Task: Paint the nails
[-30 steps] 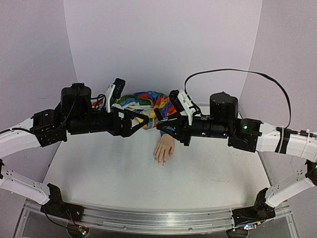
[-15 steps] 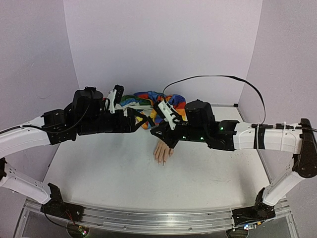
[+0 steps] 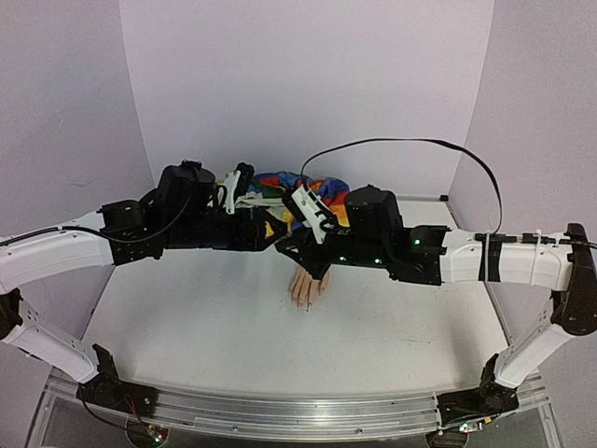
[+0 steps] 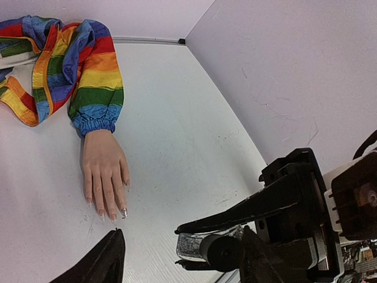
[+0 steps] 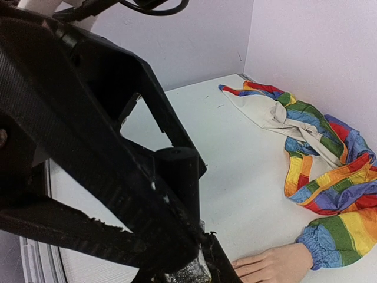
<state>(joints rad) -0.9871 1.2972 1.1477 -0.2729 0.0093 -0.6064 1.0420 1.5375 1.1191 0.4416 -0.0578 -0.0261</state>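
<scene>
Now right tool (image 3: 289, 248) tight on glittery bottle (image 4: 189, 246); left tool (image 3: 267, 233) half-open by its black cap (image 4: 222, 253).

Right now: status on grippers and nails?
Right gripper shut on small glittery black-capped bottle. Left gripper open beside it. Nails of pale mannequin hand exposed, nothing blocking.

From above, my left arm (image 3: 191, 224) and right arm (image 3: 392, 245) cover most of the sleeve (image 3: 326, 189); the nails (image 3: 304, 304) are too small to judge. My right wrist view cuts off the mannequin hand (image 5: 268, 265) at the fingers, and most of the bottle (image 5: 185, 275).
</scene>
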